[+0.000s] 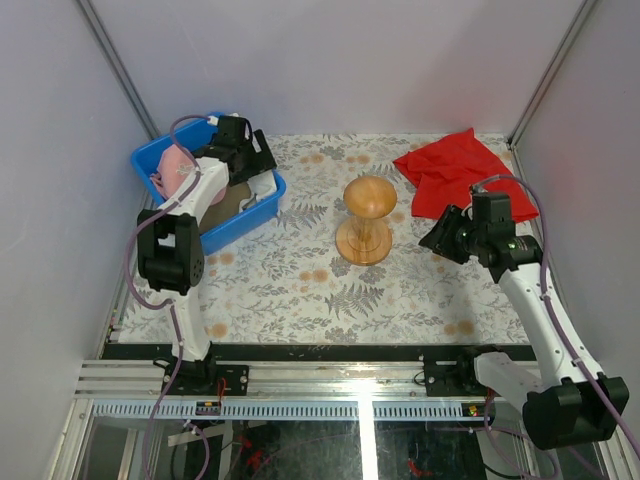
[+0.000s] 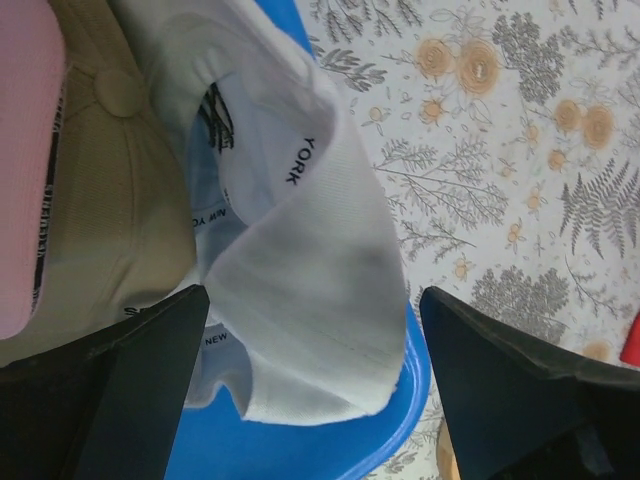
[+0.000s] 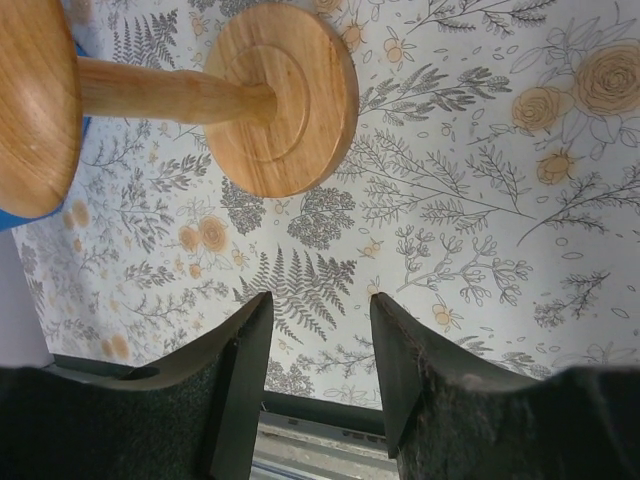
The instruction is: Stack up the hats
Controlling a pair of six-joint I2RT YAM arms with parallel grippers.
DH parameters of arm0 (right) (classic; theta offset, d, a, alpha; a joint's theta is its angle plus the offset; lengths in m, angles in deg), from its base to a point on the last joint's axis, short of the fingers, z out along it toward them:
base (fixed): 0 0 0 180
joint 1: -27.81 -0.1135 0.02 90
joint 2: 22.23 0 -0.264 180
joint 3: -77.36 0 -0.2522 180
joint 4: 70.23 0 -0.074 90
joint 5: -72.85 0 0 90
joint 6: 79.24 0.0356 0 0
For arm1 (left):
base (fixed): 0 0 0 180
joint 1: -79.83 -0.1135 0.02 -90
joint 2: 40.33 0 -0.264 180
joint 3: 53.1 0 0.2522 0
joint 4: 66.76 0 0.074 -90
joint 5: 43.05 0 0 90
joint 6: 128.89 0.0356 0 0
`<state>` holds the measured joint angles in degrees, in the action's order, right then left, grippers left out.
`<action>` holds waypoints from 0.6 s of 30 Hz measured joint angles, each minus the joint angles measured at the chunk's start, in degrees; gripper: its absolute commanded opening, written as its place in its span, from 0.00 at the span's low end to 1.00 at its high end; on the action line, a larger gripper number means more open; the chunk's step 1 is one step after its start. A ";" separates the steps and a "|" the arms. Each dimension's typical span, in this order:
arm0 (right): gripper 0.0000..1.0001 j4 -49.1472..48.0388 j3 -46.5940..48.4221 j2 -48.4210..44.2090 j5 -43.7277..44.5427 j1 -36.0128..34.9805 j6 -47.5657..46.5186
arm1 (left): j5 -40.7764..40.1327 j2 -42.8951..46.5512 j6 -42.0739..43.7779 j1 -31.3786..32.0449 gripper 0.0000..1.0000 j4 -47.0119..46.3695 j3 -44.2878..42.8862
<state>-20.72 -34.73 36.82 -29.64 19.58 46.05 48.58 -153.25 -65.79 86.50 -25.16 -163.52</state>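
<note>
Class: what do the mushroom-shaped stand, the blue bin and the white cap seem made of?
Stand: wood, smooth, lightly glossy; grain rings show. Blue bin: probably moulded plastic; even colour, smooth rounded rim. White cap: woven fabric, matte; it folds softly, with printed lettering.
</note>
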 measured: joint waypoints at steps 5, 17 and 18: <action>0.51 2.36 0.00 -2.01 1.11 0.00 -0.59 | -2.75 -0.39 -0.92 0.00 0.44 0.00 -0.02; 0.55 5.38 -0.02 -5.66 2.27 -0.02 -1.92 | 0.74 0.61 -4.28 -0.02 0.00 0.11 -0.17; 0.56 5.33 -0.02 -5.86 1.92 -0.02 -2.38 | 2.19 1.49 -4.35 -0.04 0.00 0.28 -0.17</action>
<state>-15.39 -34.75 30.96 -27.72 19.56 43.67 50.76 -151.77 -70.14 86.46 -24.88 -163.70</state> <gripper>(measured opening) 0.530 0.022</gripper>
